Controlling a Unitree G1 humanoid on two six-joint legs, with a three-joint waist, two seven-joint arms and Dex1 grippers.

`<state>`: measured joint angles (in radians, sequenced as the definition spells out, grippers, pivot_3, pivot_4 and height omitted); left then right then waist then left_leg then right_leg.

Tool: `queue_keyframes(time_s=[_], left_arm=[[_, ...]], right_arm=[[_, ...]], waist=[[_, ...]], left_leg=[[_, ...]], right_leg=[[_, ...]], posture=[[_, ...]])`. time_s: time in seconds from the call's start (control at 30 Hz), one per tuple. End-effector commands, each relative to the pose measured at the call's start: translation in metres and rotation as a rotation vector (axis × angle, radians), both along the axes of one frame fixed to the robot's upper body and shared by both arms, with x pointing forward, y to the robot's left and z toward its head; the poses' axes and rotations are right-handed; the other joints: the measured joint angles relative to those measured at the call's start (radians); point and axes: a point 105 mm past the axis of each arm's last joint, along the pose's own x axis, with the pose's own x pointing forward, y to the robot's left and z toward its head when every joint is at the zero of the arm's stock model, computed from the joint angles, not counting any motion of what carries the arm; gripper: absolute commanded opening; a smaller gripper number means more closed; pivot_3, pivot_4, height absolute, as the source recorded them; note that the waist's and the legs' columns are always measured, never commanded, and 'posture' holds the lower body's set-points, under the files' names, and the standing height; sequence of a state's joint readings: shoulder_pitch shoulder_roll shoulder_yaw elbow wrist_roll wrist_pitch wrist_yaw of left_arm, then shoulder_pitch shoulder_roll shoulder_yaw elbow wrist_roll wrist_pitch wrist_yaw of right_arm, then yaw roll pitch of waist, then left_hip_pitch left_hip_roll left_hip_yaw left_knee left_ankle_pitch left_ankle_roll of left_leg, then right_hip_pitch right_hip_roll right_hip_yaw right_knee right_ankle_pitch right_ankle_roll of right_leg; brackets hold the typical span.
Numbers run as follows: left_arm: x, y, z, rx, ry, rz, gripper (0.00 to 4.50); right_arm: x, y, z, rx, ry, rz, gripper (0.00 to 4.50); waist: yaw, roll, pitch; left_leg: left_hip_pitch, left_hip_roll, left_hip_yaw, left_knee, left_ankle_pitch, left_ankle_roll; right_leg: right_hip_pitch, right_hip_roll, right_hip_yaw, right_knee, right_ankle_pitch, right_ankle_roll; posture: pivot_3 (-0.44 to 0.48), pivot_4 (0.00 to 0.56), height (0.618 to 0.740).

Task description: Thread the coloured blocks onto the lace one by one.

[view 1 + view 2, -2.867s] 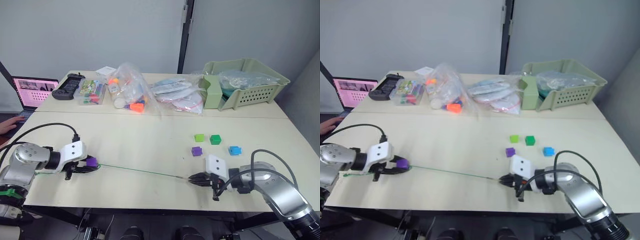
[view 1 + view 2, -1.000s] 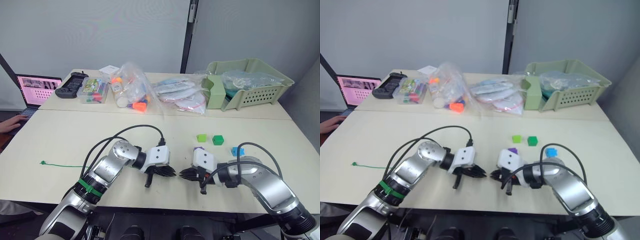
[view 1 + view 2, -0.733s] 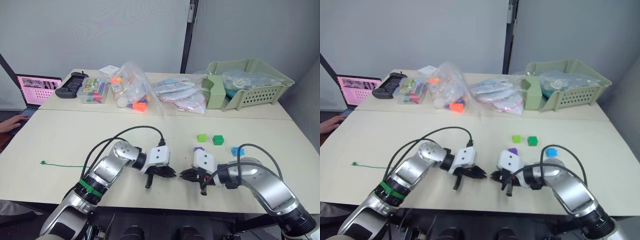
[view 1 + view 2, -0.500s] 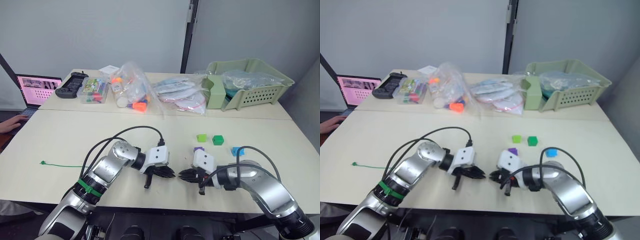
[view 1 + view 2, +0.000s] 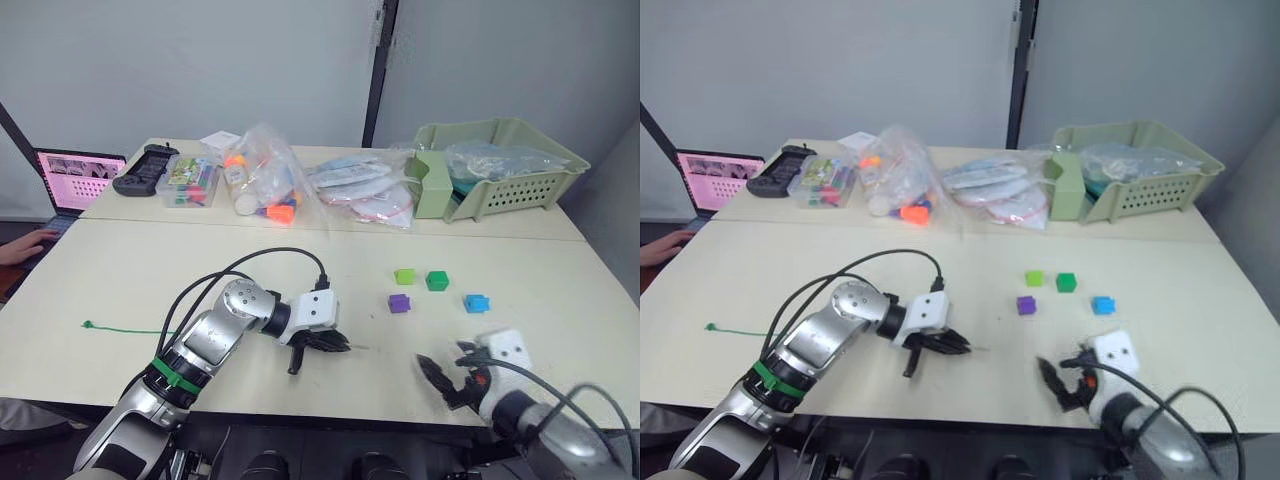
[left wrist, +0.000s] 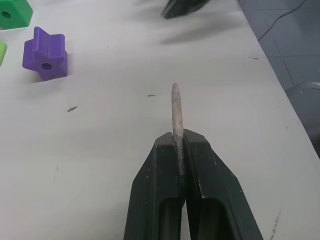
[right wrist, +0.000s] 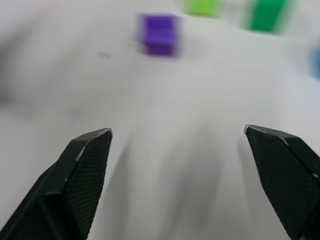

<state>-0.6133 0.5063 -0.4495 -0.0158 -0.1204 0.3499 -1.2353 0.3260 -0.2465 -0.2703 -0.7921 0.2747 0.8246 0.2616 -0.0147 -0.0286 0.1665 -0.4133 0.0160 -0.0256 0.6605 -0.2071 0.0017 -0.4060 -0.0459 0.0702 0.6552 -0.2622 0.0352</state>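
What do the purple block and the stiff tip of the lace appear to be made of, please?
The purple block looks like moulded plastic: uniform saturated colour, smooth faces with a soft sheen, and a clean round hole. The tip of the lace, pinched in the left end effector, looks like a stiff pale sleeve with a dull, slightly rough finish, possibly plastic or hardened cord; the view leaves that open.

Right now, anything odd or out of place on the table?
Nothing spilled or damaged. The left gripper is shut on the lace just behind its stiff tip; the right gripper is open and empty. The purple block and the other loose blocks sit upright and apart.
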Motion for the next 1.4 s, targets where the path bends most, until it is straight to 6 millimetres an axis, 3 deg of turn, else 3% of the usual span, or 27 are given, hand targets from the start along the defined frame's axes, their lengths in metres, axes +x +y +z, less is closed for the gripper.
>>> queue_keyframes(time_s=[0.03, 0.37, 0.53, 0.63, 0.87, 1.07, 1.23, 1.33, 1.4], left_arm=[[-0.001, -0.004, 0.01, -0.025, -0.035, -0.013, 0.0], [-0.002, -0.005, 0.01, -0.031, -0.033, -0.011, 0.0], [-0.003, -0.004, 0.01, -0.03, -0.035, -0.007, 0.0], [-0.002, -0.003, 0.01, -0.03, -0.038, -0.002, 0.0], [-0.001, -0.003, 0.01, -0.031, -0.041, 0.009, 0.0], [0.001, -0.001, 0.01, -0.028, -0.046, 0.013, 0.0], [0.003, 0.002, 0.009, -0.023, -0.055, 0.029, 0.0], [0.004, 0.003, 0.009, -0.024, -0.056, 0.035, 0.0], [0.003, 0.003, 0.009, -0.024, -0.053, 0.033, 0.0]], right_arm=[[0.008, -0.022, 0.009, -0.066, -0.095, -0.201, 4.48], [0.086, -0.047, 0.01, -0.113, -0.155, -0.224, 4.48], [0.105, -0.059, 0.003, -0.105, -0.129, -0.246, 4.48], [0.105, -0.063, 0.003, -0.091, -0.135, -0.253, 3.7], [0.106, -0.059, 0.014, -0.067, -0.189, -0.214, 1.28], [0.095, -0.038, 0.031, -0.016, -0.252, -0.193, 1.19], [0.048, 0.028, 0.042, 0.048, -0.245, -0.087, 1.19], [0.011, 0.075, 0.033, 0.096, -0.159, -0.005, 1.19], [0.004, 0.093, 0.03, 0.125, -0.127, 0.03, 1.19]], waist=[[-0.004, 0.0, 0.0], [-0.002, 0.001, 0.0], [-0.002, 0.001, 0.0], [-0.002, 0.001, 0.0], [-0.004, 0.001, -0.001], [-0.003, 0.002, -0.001], [-0.003, 0.003, -0.001], [-0.004, 0.003, -0.001], [-0.005, 0.003, -0.001]], left_leg=[[0.0, 0.0, 0.0, 0.0, 0.0, 0.0], [0.001, -0.001, 0.001, -0.001, 0.0, 0.0], [0.001, -0.001, 0.001, -0.002, 0.0, 0.0], [0.001, -0.001, 0.001, -0.002, 0.0, 0.0], [0.001, -0.001, 0.001, -0.002, 0.0, 0.0], [0.001, 0.0, 0.001, -0.002, 0.0, 0.0], [-0.001, 0.0, -0.001, -0.002, 0.0, 0.0], [-0.001, 0.0, -0.001, -0.002, 0.0, 0.0], [-0.001, 0.0, -0.001, -0.002, 0.0, 0.0]], right_leg=[[0.0, 0.0, 0.0, 0.0, 0.0, 0.0], [0.0, 0.0, 0.001, 0.0, 0.0, -0.001], [0.0, 0.0, 0.001, 0.0, 0.0, -0.001], [0.0, 0.0, 0.001, 0.0, 0.0, -0.001], [0.0, 0.0, 0.001, 0.0, 0.0, -0.001], [0.0, 0.0, 0.001, 0.0, 0.0, -0.001], [-0.001, 0.001, 0.0, 0.001, 0.0, 0.0], [-0.001, 0.0, 0.001, 0.0, -0.001, -0.001], [-0.001, 0.001, 0.0, 0.0, -0.001, -0.001]], posture=[[0.0, 0.15, 0.74], [0.0, 0.15, 0.74], [0.0, 0.15, 0.74], [0.0, 0.15, 0.74], [0.0, 0.15, 0.74], [0.0, 0.15, 0.74], [0.0, 0.15, 0.74], [0.0, 0.15, 0.74], [0.0, 0.15, 0.74]])
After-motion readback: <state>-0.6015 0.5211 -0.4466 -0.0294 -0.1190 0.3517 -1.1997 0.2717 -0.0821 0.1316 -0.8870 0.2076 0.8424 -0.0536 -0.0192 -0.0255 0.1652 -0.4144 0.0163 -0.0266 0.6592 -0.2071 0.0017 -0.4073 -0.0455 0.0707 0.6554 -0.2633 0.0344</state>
